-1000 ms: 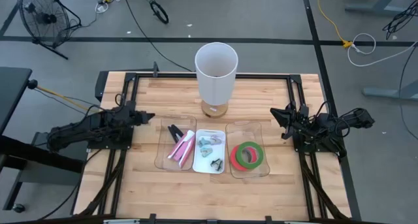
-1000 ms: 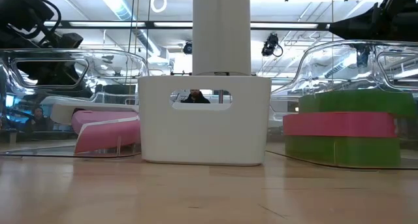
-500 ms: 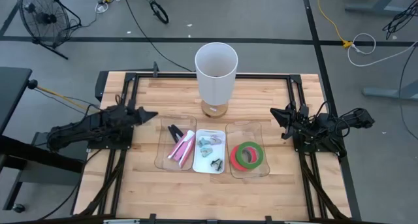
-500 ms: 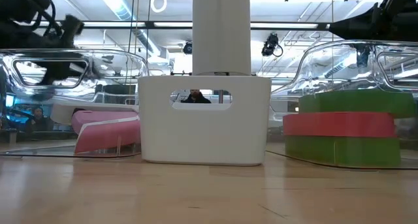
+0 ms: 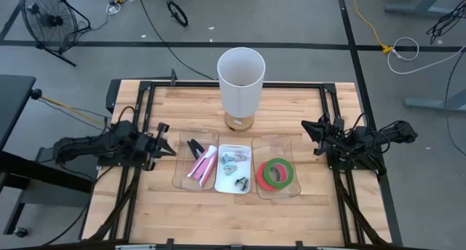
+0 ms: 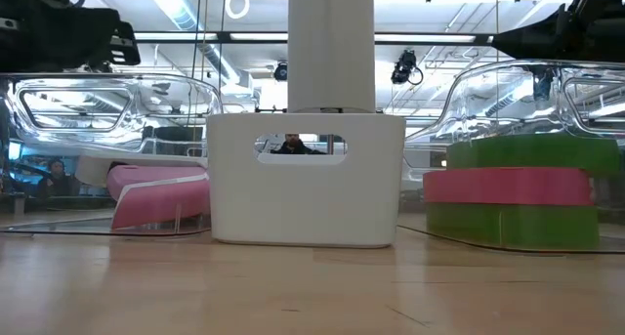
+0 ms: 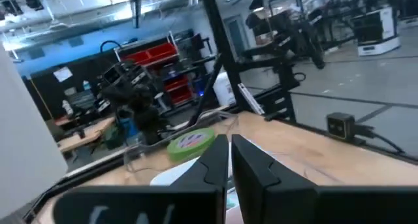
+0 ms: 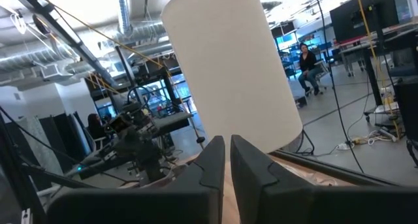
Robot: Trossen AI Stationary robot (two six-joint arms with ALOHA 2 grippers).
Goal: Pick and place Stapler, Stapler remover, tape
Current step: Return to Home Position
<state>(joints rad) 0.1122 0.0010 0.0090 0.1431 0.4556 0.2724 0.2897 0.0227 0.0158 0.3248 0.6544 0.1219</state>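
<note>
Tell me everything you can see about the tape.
The tape is three flat open rings stacked in the right clear bin: green on top, red in the middle, green at the bottom. They lie flat with their holes facing up. From above, the red ring shows past the top green one on one side, so the stack is a little offset. Only the bottom ring rests on the bin floor; nothing else touches the stack.

A pink stapler (image 5: 202,162) lies in a clear bin (image 5: 182,178) left of centre in the high view, beside a white bin (image 5: 222,183); the tape (image 5: 275,173) to its right is green and red. The table (image 5: 291,104) is pale striped wood, the tall cylinder (image 5: 241,79) white
</note>
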